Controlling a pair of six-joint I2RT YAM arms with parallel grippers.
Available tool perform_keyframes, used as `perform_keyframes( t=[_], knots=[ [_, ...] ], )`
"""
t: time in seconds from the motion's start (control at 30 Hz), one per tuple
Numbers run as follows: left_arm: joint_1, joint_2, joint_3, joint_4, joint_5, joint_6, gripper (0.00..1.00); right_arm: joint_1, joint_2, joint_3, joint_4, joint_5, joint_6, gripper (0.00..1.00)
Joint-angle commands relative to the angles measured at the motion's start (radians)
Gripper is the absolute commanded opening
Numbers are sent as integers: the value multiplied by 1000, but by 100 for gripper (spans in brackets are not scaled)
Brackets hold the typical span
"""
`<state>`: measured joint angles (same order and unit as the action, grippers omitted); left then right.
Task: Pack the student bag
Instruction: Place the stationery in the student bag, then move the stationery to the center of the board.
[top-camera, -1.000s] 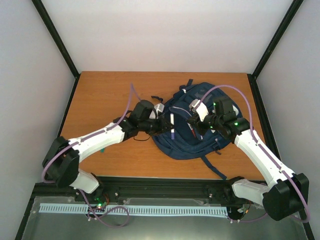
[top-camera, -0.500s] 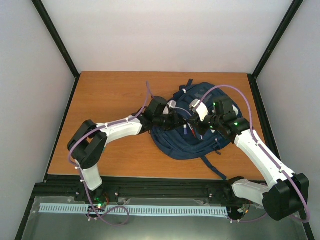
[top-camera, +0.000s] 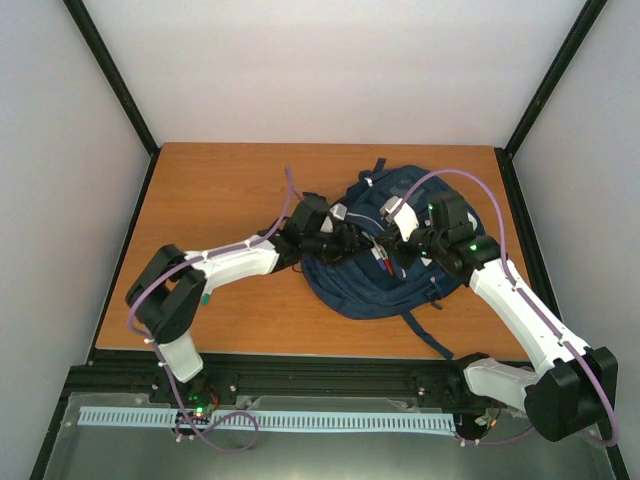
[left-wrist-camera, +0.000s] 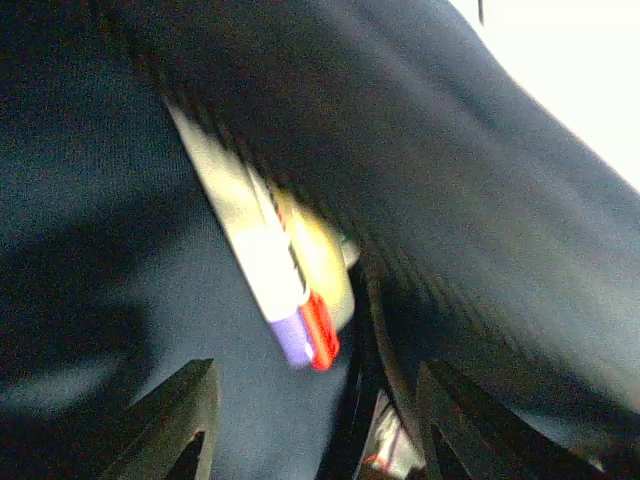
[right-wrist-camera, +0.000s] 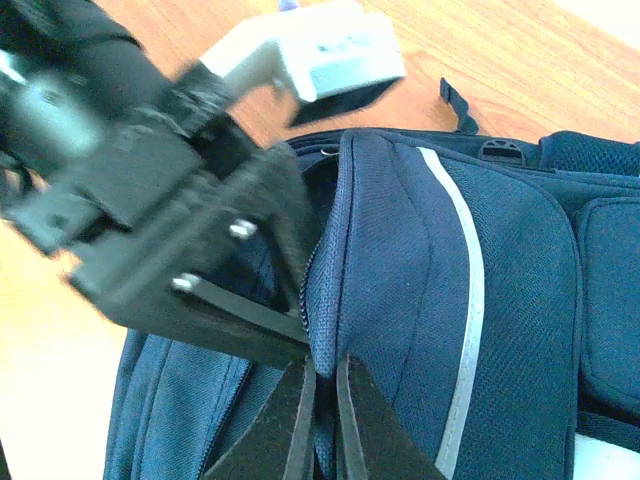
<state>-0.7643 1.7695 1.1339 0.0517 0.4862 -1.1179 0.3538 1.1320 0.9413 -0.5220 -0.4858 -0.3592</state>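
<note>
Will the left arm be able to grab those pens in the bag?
Probably yes. The left gripper is open right at the pens, with nothing between them. The right gripper pinches the bag by its edge, holding the mouth open.

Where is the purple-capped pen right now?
In the left wrist view, the purple-capped pen lies in the mouth of the student bag, just ahead of the left hand, beside a red-capped pen.
</note>
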Motion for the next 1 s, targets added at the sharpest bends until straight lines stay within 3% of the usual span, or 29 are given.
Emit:
perform_keyframes(
  t=[0.0, 0.17, 0.3, 0.37, 0.47, 0.63, 0.77, 0.97],
  knots=[
    [-4, -162, -54, -128, -13, 164, 60, 4, -29, 7, 37, -34, -22, 3],
    [-3, -251, -98, -402, -149, 353, 67, 3, -29, 7, 35, -38, -22, 3],
    [13, -312, -170, -526, -393, 429, 75, 3, -30, 9, 33, -40, -26, 3],
    [41, -345, -217, -583, -527, 425, 80, 4, -30, 8, 33, -39, -26, 3],
    [135, -401, -292, -615, -616, 387, 86, 2, -31, 8, 32, -37, -27, 3],
    [283, -541, -433, -640, -851, 251, 100, 2, -25, 10, 29, -43, -30, 3],
    [360, -598, -482, -629, -910, 232, 100, 2, -20, 9, 29, -44, -30, 3],
    [535, -474, -466, -605, -789, 274, 100, 2, -18, 10, 26, -43, -33, 3]
  ],
)
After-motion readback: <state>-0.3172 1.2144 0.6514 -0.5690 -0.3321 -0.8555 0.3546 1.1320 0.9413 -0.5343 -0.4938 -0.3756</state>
